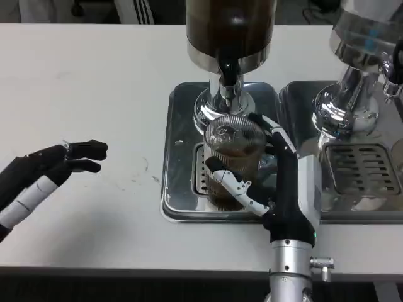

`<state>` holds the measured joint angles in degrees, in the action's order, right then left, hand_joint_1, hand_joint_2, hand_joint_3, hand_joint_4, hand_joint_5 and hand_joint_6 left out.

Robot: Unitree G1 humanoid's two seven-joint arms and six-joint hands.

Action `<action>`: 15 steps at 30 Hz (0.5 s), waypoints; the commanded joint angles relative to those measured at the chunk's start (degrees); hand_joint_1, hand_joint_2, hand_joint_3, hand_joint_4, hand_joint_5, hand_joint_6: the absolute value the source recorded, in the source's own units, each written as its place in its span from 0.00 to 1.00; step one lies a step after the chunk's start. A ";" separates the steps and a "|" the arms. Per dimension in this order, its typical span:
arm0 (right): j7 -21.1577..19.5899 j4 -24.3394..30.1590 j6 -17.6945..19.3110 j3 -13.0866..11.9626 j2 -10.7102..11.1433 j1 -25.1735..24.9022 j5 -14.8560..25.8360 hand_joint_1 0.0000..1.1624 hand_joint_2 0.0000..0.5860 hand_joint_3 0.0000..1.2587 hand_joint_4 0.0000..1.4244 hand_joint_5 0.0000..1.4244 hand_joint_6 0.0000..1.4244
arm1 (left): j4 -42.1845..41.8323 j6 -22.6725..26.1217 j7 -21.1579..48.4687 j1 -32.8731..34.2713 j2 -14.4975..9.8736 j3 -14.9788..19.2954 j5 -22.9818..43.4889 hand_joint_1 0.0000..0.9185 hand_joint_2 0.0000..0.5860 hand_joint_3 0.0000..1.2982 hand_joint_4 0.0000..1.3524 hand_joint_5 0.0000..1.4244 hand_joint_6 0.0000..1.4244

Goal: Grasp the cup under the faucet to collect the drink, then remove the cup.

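Note:
A clear ribbed cup (pixel 232 157) with dark drink in its lower part stands on the steel drip tray (pixel 179 145), just in front of the black faucet (pixel 228 70) of the dark drink dispenser (pixel 230 28). My right hand (pixel 277 182) grips the cup from its right side, fingers wrapped around the front and back. My left hand (pixel 47 173) hovers over the white table at the far left, fingers stretched out and holding nothing.
A second steel dispenser (pixel 359 75) with its own drip tray and grate (pixel 359 170) stands at the right, close to my right forearm. Bare white table (pixel 94 82) spreads to the left. The table's front edge runs near the bottom.

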<state>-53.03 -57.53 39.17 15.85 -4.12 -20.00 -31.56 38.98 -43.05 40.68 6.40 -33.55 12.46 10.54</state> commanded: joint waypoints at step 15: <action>-2.56 7.54 2.17 0.67 2.15 3.17 -1.52 0.69 0.36 0.44 0.52 0.60 0.76 | 1.64 -0.98 0.37 1.78 -1.06 -0.77 -0.97 0.00 0.16 0.26 0.21 0.23 0.17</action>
<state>-53.99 -52.48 39.47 16.49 -1.85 -17.04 -32.43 40.06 -43.12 40.69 7.33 -33.57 12.28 10.50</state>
